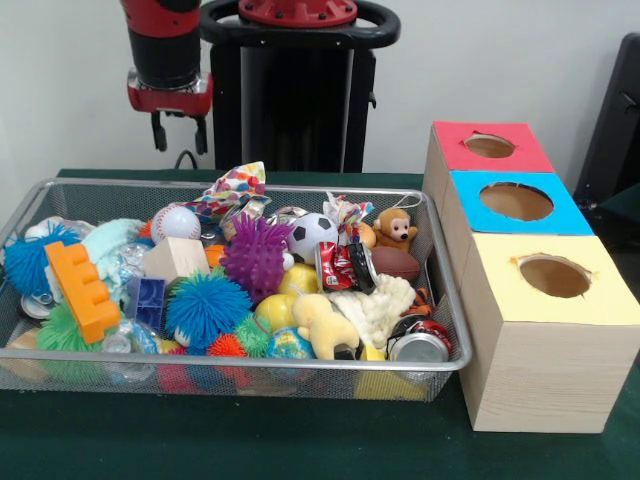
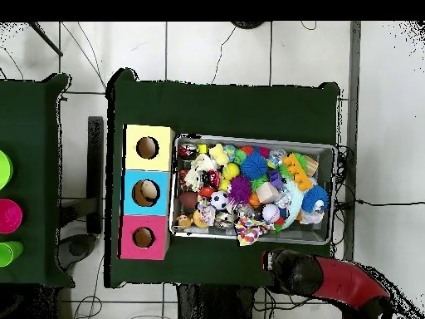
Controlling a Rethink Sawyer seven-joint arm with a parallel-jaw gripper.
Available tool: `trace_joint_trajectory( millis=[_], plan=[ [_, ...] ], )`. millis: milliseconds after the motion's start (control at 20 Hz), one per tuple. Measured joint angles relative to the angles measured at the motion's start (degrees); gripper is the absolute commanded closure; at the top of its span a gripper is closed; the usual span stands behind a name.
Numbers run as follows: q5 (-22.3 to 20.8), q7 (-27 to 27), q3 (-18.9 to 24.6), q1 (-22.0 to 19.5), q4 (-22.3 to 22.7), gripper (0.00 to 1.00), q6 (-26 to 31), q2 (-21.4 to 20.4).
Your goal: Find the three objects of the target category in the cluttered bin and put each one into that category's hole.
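The bin (image 1: 250, 366) is a wide silver wire-mesh basket on the green table, also seen in the overhead view (image 2: 249, 139). It is piled with toys: a purple spiky ball (image 1: 257, 257), a blue spiky ball (image 1: 205, 308), an orange brick (image 1: 80, 290), a soccer ball (image 1: 312, 235), a baseball (image 1: 177, 222), a monkey plush (image 1: 395, 230) and a crushed red can (image 1: 345, 267). My gripper (image 1: 180, 134) hangs open and empty behind the bin's far edge. In the overhead view only the arm's end (image 2: 292, 267) shows, just outside the bin's far side.
Three wooden boxes stand in a row beside the bin, each with a round hole: red top (image 1: 490, 146), blue top (image 1: 516, 201), yellow top (image 1: 553, 275). In the overhead view they are yellow (image 2: 148, 148), blue (image 2: 147, 193), red (image 2: 144, 238). The pedestal (image 1: 295, 90) stands behind.
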Motion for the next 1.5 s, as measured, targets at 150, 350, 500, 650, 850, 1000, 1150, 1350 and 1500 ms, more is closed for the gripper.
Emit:
trace_joint_trajectory(
  millis=[150, 350, 500, 650, 850, 1000, 1150, 1350, 1500],
  plan=[
    [0.0, 0.0, 0.7, 0.0, -1.1, 0.00, 0.0, 2.1],
    [0.0, 0.0, 1.6, 0.0, -3.1, 0.00, 0.0, 4.7],
    [0.0, 0.0, 2.3, 0.0, -5.2, 0.00, 0.0, 6.6],
    [0.0, 0.0, 2.8, 0.0, -7.2, 0.00, 1.6, 8.1],
    [0.2, 0.0, 3.5, 0.1, -9.6, 0.00, 6.4, 9.6],
    [0.2, 0.0, 3.8, 0.1, -11.3, 0.00, 9.9, 10.3],
    [0.2, 0.0, 4.1, 0.2, -12.0, 0.00, 11.5, 10.4],
    [0.2, 0.0, 4.1, 0.3, -12.0, 0.00, 11.7, 10.3],
    [0.2, 0.0, 4.1, 0.4, -11.9, 0.00, 11.9, 9.9]
  ],
)
